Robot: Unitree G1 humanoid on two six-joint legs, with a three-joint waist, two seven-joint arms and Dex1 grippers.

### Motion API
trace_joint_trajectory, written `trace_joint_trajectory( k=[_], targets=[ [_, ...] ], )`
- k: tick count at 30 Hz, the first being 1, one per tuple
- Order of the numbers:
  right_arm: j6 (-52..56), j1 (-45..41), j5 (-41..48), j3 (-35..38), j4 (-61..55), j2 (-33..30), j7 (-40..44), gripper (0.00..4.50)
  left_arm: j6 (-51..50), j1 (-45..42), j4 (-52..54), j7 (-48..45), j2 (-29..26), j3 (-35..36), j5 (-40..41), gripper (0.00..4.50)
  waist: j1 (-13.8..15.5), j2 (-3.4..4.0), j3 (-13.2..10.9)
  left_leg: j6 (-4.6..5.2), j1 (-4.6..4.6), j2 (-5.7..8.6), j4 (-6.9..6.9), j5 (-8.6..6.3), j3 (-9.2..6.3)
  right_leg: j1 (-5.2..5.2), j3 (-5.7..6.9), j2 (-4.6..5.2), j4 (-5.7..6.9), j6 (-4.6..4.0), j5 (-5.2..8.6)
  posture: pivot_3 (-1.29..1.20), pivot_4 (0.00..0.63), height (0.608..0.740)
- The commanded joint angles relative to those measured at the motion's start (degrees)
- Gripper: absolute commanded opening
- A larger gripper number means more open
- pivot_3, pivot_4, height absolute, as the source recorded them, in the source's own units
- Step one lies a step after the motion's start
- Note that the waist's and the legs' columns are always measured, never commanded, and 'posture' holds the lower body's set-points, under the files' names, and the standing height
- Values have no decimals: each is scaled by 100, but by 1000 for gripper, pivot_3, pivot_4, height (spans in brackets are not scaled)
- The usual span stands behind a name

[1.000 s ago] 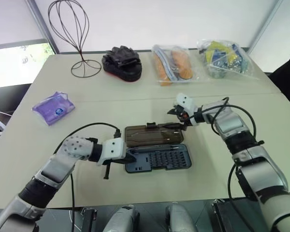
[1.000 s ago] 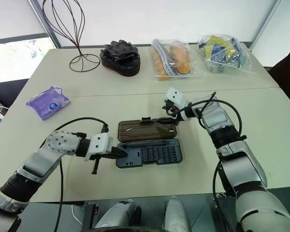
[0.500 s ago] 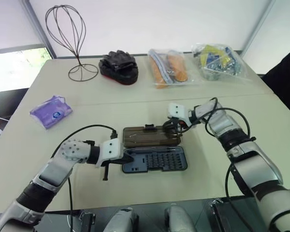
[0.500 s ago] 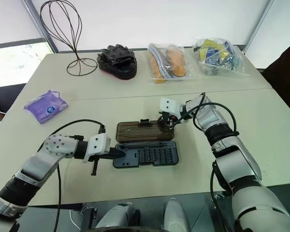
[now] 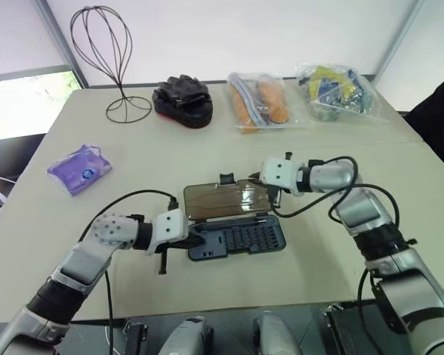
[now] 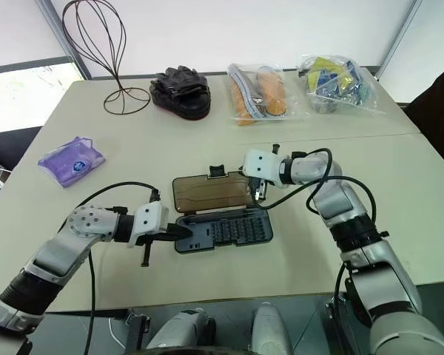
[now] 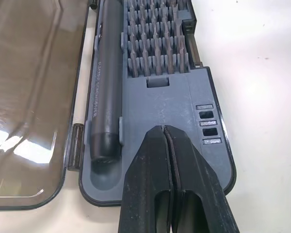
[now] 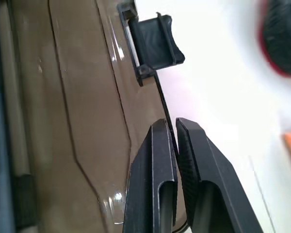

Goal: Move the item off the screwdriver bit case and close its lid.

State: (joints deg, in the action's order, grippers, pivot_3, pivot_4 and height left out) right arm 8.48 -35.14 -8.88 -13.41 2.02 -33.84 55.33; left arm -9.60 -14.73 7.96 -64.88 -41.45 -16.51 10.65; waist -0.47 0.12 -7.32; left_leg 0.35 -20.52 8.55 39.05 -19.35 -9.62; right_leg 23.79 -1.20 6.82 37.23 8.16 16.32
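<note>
Since half a second before, the lid (image 5: 226, 201) had tipped up off the table (image 5: 155, 163), and the right gripper (image 5: 275, 196) had closed and risen at the lid's right end.

From the head, the case (image 5: 240, 238) lay open in the middle of the table, with the lid on its far side. The left gripper (image 5: 198, 241) was at the case's left end. A purple pack (image 5: 80, 166) lay well apart on the left.

In the left wrist view, the left gripper was squeezed tight with nothing between its fingers, and its tip was over the near-left part of the case. A dark screwdriver (image 7: 106, 73) and rows of bits (image 7: 155, 43) sat inside the case.

In the right wrist view, the right gripper pinched the thin edge of the lid, close to the black latch (image 8: 153, 41).
</note>
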Motion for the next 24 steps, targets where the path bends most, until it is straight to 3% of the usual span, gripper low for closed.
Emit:
trace_joint_trajectory(
  k=[1,8,12,17,21,24],
  targets=[
    [371,215,84,448,-1069,-42,-416,40,-96,182,-211,-97,-69,-154,-178,0,8,0,0,0,0,0,-1,0,-1,0,0,0,-1,0,0,0,150,740],
    [564,427,-118,323,-1640,-50,-669,40,-197,217,-82,-59,-52,75,-24,0,-1,3,-3,0,1,-1,-5,0,1,0,-2,1,-3,0,0,0,150,740],
    [401,453,-208,232,-1612,-91,-721,40,-1187,105,752,-91,-19,663,1108,0,-3,-2,-13,0,-24,-2,-3,0,1,25,-3,1,-1,0,0,0,150,740],
    [277,433,-207,200,-1520,-155,-749,40,-1794,-27,1648,-271,-357,976,1743,0,-32,-8,-20,-1,-89,-2,11,1,1,87,0,2,3,0,0,0,150,740],
    [73,400,-232,169,-1356,-267,-682,40,-2912,-752,2084,86,-349,1609,3089,0,-10,-8,-31,-1,-92,-2,8,1,1,89,1,2,0,0,0,0,150,740],
    [42,379,-211,148,-1318,-269,-693,40,-3063,-1875,884,1202,344,2008,2991,0,73,-16,-38,-1,-90,1,22,1,-2,79,6,-2,0,0,0,0,150,740]
  ],
)
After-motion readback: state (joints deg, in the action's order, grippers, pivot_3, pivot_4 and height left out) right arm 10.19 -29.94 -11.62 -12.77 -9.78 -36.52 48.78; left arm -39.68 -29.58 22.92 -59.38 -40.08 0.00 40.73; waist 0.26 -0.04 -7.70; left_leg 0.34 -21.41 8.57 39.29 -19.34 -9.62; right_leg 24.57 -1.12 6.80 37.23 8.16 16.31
